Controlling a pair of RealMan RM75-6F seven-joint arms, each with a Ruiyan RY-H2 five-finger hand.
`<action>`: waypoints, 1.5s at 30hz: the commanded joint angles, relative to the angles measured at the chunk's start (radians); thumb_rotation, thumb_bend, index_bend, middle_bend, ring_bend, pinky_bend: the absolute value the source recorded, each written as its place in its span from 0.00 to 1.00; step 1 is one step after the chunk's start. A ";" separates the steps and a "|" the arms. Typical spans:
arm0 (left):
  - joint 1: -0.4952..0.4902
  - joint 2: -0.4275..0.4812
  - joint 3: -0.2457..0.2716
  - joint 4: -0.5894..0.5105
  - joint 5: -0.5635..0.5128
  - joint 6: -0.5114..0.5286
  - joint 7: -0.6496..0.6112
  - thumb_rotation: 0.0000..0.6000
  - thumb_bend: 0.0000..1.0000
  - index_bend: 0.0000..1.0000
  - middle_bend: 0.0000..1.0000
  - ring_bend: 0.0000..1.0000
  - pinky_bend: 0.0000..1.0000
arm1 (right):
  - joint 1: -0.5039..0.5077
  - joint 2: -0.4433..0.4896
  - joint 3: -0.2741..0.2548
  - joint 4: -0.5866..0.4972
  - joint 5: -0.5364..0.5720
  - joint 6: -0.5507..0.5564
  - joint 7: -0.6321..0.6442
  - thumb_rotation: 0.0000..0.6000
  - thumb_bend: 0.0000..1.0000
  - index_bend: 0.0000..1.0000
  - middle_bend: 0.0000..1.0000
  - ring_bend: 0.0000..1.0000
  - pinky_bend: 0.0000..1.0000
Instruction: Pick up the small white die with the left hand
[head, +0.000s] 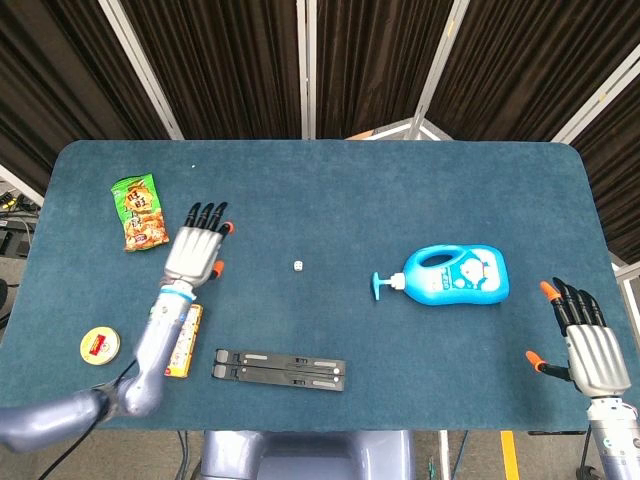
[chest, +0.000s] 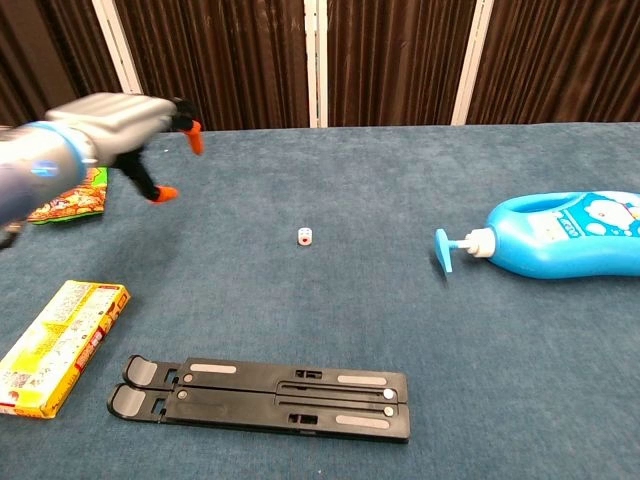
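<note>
step in hand: approach. the small white die (head: 298, 265) sits alone on the dark blue cloth-covered table (head: 330, 190), untouched. the left hand (head: 195, 252) hovers to its left, well apart, fingers spread, holding nothing. the right hand (head: 590, 345) idles, fingers apart, empty. next move calls for travel rightward, descent, and a fine pinch.

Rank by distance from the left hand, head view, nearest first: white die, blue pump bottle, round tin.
Measured from the left hand in the head view:
1. White die, to the hand's right near table centre.
2. Round tin, near the front-left table edge.
3. Blue pump bottle, lying on its side, far right.
</note>
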 joint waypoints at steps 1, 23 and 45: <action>-0.084 -0.076 -0.026 0.078 -0.085 -0.033 0.052 1.00 0.33 0.34 0.00 0.00 0.00 | -0.002 0.002 0.003 0.002 0.006 0.000 0.007 1.00 0.08 0.00 0.00 0.00 0.00; -0.339 -0.331 -0.033 0.357 -0.319 -0.083 0.171 1.00 0.38 0.31 0.00 0.00 0.00 | -0.004 0.027 0.003 -0.010 -0.006 -0.002 0.060 1.00 0.08 0.00 0.00 0.00 0.00; -0.405 -0.398 -0.017 0.483 -0.399 -0.120 0.161 1.00 0.39 0.35 0.00 0.00 0.00 | -0.008 0.032 -0.002 -0.017 -0.022 0.009 0.064 1.00 0.08 0.00 0.00 0.00 0.00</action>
